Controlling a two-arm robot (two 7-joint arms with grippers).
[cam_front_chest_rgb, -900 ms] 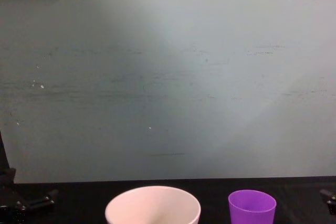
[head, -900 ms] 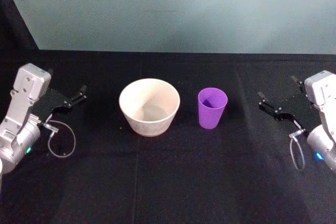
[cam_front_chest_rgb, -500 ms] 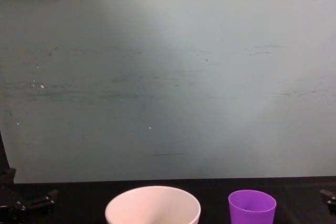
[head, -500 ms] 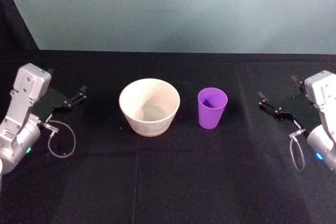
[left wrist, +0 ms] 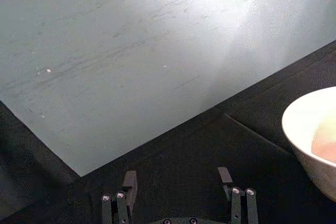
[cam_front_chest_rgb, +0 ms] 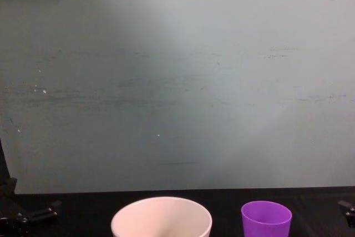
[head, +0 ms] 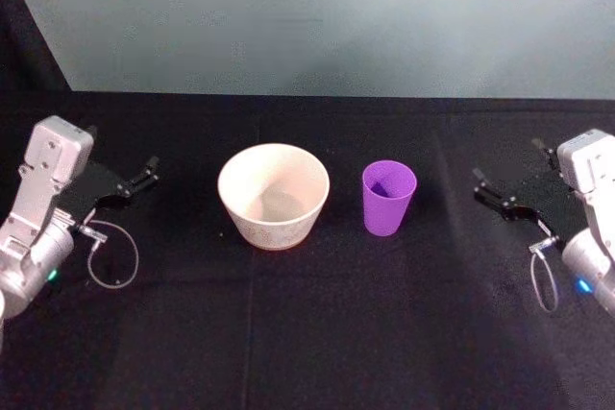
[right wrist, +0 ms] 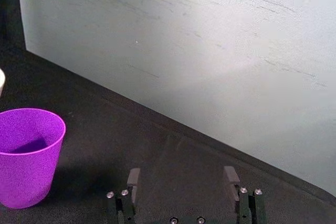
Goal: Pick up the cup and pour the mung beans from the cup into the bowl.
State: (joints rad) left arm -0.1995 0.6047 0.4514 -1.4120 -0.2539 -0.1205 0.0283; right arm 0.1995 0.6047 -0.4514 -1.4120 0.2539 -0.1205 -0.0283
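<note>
In the left wrist view, the left gripper (left wrist: 177, 176) is holding its two dark fingers wide apart with nothing between them, over the black table (left wrist: 210, 140). The bowl (left wrist: 310, 129) is showing part of its pale rim off to one side, well apart from the fingers.

In the right wrist view, the right gripper (right wrist: 182, 173) is likewise spreading its fingers around nothing. The purple cup (right wrist: 26, 156) is standing upright on the table, away from the fingertips; what is lying inside it, if anything, cannot be made out.

In the head view, the bowl is sitting at the middle of the table, and the cup is standing just beside it on the robot's right, not touching it. The left gripper is waiting near the table's left edge and the right gripper near its right edge, both pointing inward.

In the chest view, the tops of the bowl and the cup are showing side by side before a grey-green wall (cam_front_chest_rgb: 177, 81).
</note>
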